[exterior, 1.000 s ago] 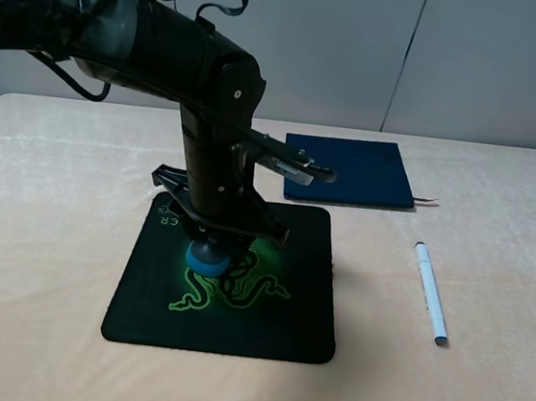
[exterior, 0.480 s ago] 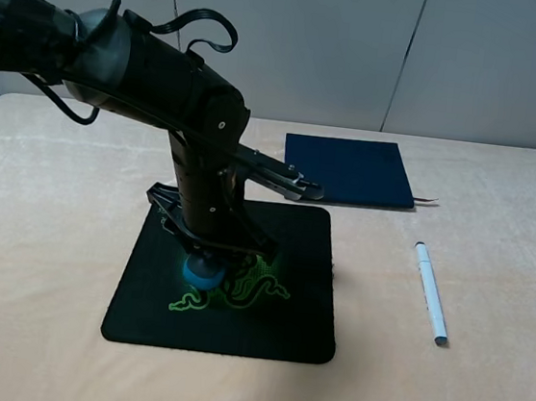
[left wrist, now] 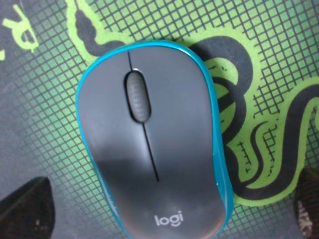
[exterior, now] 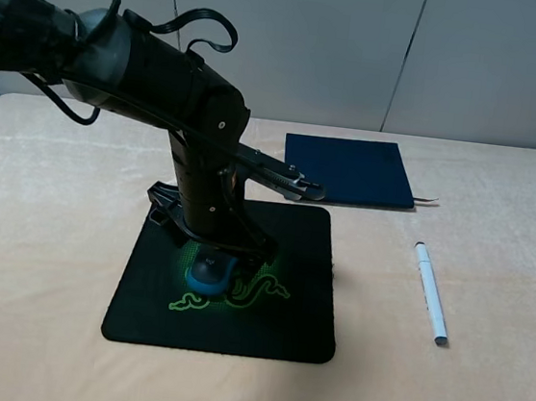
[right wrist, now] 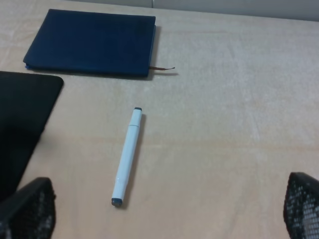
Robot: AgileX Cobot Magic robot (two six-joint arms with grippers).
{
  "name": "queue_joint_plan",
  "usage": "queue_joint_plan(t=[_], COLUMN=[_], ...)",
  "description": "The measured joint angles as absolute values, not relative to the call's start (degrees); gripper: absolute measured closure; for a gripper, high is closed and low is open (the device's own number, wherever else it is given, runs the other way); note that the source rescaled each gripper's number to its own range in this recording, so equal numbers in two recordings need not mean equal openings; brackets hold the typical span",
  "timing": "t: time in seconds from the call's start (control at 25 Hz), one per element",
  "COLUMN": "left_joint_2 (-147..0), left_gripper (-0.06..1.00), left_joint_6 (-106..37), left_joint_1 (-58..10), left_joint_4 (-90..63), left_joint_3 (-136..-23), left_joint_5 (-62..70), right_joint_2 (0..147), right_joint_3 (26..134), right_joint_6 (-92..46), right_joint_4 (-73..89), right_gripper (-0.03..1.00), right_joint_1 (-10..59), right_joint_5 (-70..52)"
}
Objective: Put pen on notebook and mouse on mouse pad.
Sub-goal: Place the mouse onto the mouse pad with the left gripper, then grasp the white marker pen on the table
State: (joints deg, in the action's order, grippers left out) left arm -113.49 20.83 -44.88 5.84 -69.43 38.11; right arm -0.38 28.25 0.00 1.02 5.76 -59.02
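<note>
Left gripper (left wrist: 165,206), jaws spread, astride mouse (left wrist: 149,124) on mouse pad (left wrist: 45,114); tilted retreat could snag mouse, shoving it askew.

A black mouse pad (exterior: 304,311) with a green snake emblem lies on the beige table (exterior: 41,233). The mouse (exterior: 211,273), dark on top with teal sides, sits on the mouse pad, left of its middle, over the emblem. The left claw (exterior: 209,247) hangs close above the mouse, and its dark arm (exterior: 156,81) reaches in from beyond the mouse pad's far left corner. The navy notebook (exterior: 349,171) lies flat just past the mouse pad's far right corner, its ribbon (exterior: 428,201) pointing away from the mouse pad. The pen (exterior: 430,293) lies on the table right of the mouse pad, well apart from it.
</note>
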Motion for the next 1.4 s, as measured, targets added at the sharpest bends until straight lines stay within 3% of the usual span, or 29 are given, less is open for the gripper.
queue_joint_plan(t=[0.44,1.12,1.4], left_joint_2=[-109.58,-84.14,-70.83], left_gripper=[-0.05,-0.05,-0.05], left_joint_6=[20.47,17.78,15.32], left_joint_1=[-44.88,-44.88,-44.88], left_joint_4=[5.72,6.89,6.90], left_joint_3=[-69.48,-69.48,-66.51], left_joint_5=[44.15,65.87,66.22], right_joint_2=[-0.38,-0.38,-0.38], right_joint_3=[28.25,28.25,28.25], right_joint_6=[0.00,0.00,0.00], right_joint_4=[1.02,1.02,1.02], right_gripper=[-0.03,-0.03,-0.03], right_joint_1=[5.76,5.76,5.76], right_joint_5=[-59.02,-59.02,-59.02])
